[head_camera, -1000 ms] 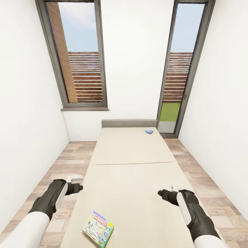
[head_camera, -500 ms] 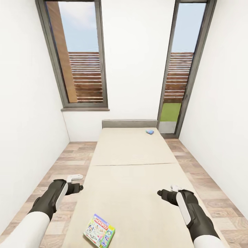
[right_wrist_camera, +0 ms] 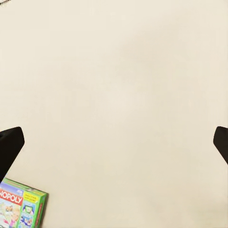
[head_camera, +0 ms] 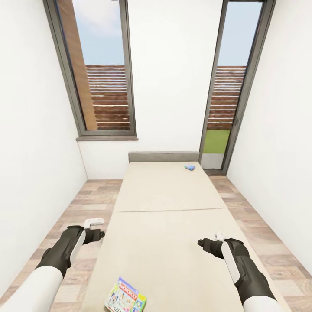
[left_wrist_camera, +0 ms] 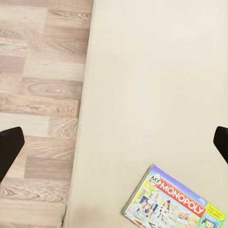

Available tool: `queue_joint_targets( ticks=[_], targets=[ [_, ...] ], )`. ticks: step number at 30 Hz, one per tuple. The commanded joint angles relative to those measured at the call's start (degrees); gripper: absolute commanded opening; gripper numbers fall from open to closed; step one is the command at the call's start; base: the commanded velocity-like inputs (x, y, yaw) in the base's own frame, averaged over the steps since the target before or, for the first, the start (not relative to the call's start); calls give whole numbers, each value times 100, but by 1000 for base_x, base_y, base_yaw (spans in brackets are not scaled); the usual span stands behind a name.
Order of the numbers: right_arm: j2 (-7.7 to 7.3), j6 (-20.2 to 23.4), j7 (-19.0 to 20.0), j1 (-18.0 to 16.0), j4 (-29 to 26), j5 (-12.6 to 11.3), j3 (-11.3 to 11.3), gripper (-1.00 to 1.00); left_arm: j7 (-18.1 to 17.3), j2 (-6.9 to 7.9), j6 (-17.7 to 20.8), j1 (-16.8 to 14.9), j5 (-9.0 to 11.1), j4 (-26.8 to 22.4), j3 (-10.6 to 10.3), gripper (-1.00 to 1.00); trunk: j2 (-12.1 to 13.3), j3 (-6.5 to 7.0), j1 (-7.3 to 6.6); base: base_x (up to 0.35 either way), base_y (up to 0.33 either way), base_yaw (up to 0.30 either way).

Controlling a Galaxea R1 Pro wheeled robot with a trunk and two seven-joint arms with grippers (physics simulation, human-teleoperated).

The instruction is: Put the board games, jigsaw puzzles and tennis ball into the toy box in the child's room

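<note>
1. Head view showed a Monopoly board game (head_camera: 125, 300) lying flat at the near end of the bed (head_camera: 169, 225), and a small blue board game (head_camera: 189, 167) far off near the grey headboard (head_camera: 164, 156).
2. Left gripper (head_camera: 99, 228) hovered over the bed's left edge, right gripper (head_camera: 207, 243) over the mattress, both spread wide and empty.

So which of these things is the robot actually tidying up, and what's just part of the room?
Part of the job:
- Monopoly board game, near end of the bed
- small blue board game, near the headboard

Just the room:
- two windows
- wood plank floor
- white walls
</note>
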Motion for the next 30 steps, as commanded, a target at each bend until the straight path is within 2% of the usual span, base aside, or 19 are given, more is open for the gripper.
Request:
queue_joint_targets(
  ticks=[1, 8, 20, 30],
  targets=[
    [5, 22, -46, -5, -8, -61, -11, 100, -25, -2, 5, -4, 1, -6, 14, 100, -11, -12, 4, 73, 18, 0],
    [-1, 22, -46, -5, -8, -63, -9, 100, -28, -20, -70, 3, 0, 2, 14, 100, -11, -33, 4, 33, 8, 0],
    [-8, 24, -50, -5, -8, -58, -1, 100, 21, -166, -70, 3, -16, 39, 16, 100, -11, -134, 4, 4, 1, 0],
    [-12, 28, -47, -5, -8, -55, -2, 100, 31, -181, -85, -4, -33, 494, 30, 100, -11, -228, 4, 0, 0, -54]
  ],
)
